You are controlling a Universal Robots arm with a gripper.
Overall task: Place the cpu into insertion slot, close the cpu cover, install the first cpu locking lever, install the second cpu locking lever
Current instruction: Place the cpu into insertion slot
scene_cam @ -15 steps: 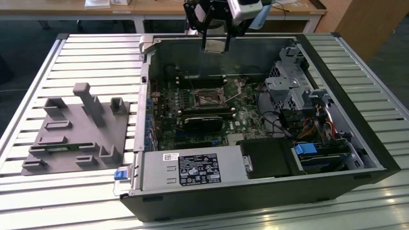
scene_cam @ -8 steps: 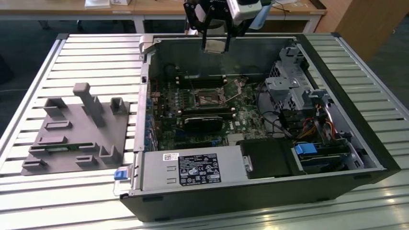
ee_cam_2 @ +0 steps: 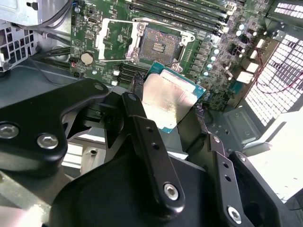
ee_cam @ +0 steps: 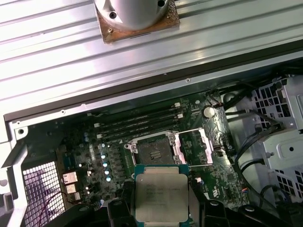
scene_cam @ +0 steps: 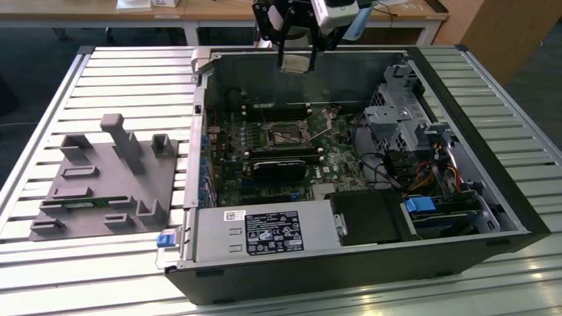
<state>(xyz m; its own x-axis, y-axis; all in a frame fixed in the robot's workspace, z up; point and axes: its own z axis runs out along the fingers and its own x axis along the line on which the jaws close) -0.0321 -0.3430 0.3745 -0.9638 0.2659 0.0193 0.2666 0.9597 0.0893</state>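
My gripper hangs over the insertion slot in the open computer case, shut on the cpu, a flat square chip with a silver-grey top. In both wrist views the black fingers clamp two opposite edges of the cpu. The insertion slot lies uncovered on the green board, well below the chip. Its cpu cover, a thin silvery frame, is swung open beside the slot.
Long black memory slots run beside the socket. A black block sits on the board nearer the power supply. A drive cage with cables fills the case on the exterior view's right. A grey fixture plate lies outside the case.
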